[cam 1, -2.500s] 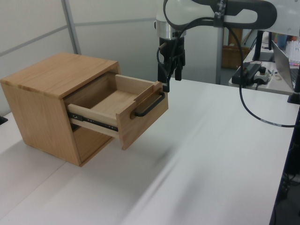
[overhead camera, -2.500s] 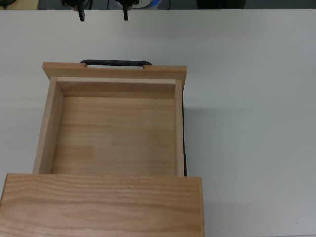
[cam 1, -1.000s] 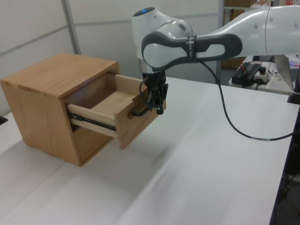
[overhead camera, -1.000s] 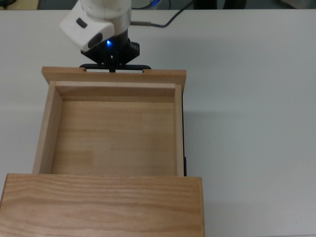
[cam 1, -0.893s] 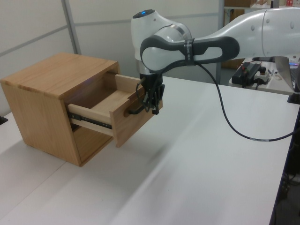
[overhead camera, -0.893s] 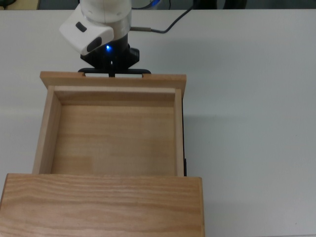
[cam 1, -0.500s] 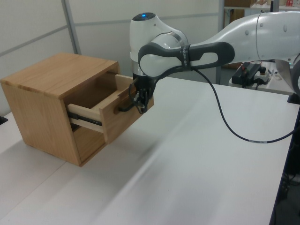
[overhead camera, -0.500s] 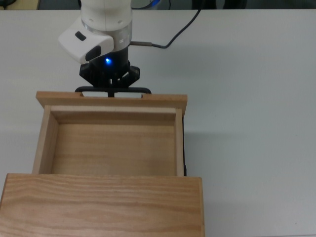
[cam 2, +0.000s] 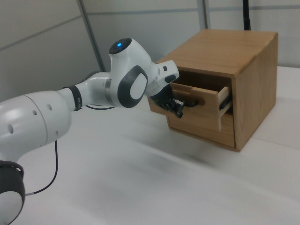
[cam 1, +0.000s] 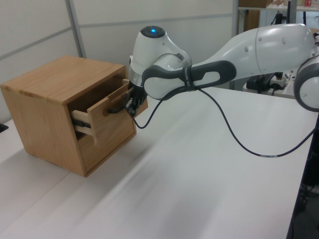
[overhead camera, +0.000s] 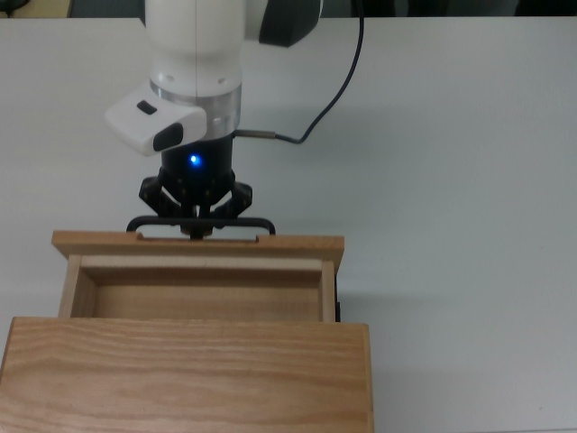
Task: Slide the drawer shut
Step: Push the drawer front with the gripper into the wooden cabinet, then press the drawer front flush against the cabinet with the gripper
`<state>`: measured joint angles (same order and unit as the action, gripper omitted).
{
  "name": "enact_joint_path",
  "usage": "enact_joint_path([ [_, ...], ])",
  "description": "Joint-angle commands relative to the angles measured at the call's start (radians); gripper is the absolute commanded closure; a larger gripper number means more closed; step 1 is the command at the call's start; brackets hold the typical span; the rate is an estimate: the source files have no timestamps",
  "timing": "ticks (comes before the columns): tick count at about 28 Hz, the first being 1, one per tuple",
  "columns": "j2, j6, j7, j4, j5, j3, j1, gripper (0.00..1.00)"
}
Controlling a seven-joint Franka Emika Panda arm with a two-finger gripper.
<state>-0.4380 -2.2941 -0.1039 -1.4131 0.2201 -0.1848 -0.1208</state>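
The drawer (overhead camera: 288, 244) is a light wooden tray that sticks a short way out of the wooden cabinet (overhead camera: 189, 374). Its black bar handle (overhead camera: 261, 221) faces the arm. My gripper (overhead camera: 196, 230) is shut, its tip at the middle of the handle and against the front panel. In the left view the drawer front (cam 1: 112, 124) stands a little proud of the cabinet (cam 1: 50, 84), with the gripper (cam 1: 130, 105) at the handle. The right view shows the drawer (cam 2: 201, 110) partly out and the gripper (cam 2: 178, 107) touching its front.
The cabinet stands on a white table (overhead camera: 451, 180). A black cable (overhead camera: 334, 90) trails from the arm over the table behind the gripper. Grey partition walls (cam 1: 99, 30) stand behind the cabinet, and office gear (cam 1: 279, 79) lies past the table's far edge in the left view.
The gripper has come down to the handle and moved toward the cabinet. The drawer has slid from nearly fully out to only a short way out.
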Motion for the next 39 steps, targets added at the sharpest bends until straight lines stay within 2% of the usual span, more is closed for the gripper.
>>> enact_joint_path([
  [1,-0.057,-0.07,-0.033,0.082,0.025,-0.002,0.006,1.0],
  [12,-0.102,-0.289,-0.031,0.083,0.025,-0.001,0.004,1.0],
  [29,-0.177,-0.548,-0.031,0.101,0.064,0.011,0.006,1.0],
  [34,-0.2,-0.55,-0.031,0.128,0.065,0.013,0.006,1.0],
  [39,-0.162,-0.451,-0.033,0.112,0.055,0.011,0.0,1.0],
])
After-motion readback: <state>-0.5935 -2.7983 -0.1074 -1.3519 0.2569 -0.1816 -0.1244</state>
